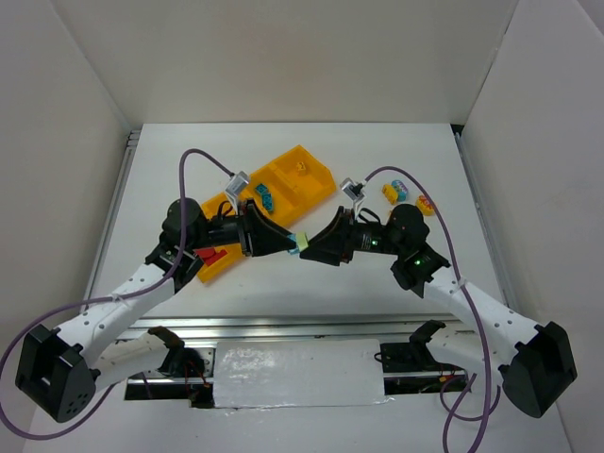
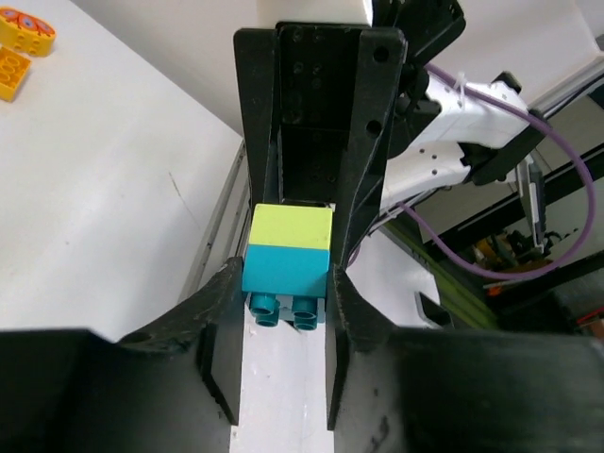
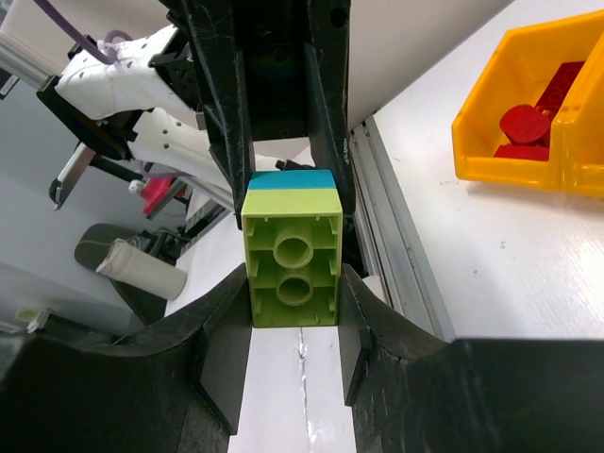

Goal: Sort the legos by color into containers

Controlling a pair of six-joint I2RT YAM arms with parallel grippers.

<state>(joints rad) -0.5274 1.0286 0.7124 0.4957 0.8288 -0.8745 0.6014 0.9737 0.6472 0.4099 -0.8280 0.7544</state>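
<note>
Two robot arms reach in from the near edge of a white table (image 1: 283, 283) and meet nose to nose above its middle. Between them is a stacked pair of small bricks. The left gripper (image 2: 283, 302) is clenched on the teal-blue plastic brick (image 2: 285, 269). The right gripper (image 3: 293, 311) is clenched on the yellow-green plastic brick (image 3: 293, 255) snapped onto it. With each arm gripping one colour, this looks like the set-up for pulling the pair apart, since the two belong in different compartments. Beyond, to the left, lies the long orange-yellow plastic tray (image 1: 283, 162), with red bricks (image 1: 215, 255) in its nearest compartment and teal bricks (image 1: 265, 196) further along. Far right, loose orange-yellow bricks (image 1: 394, 191) wait on the table.
</note>
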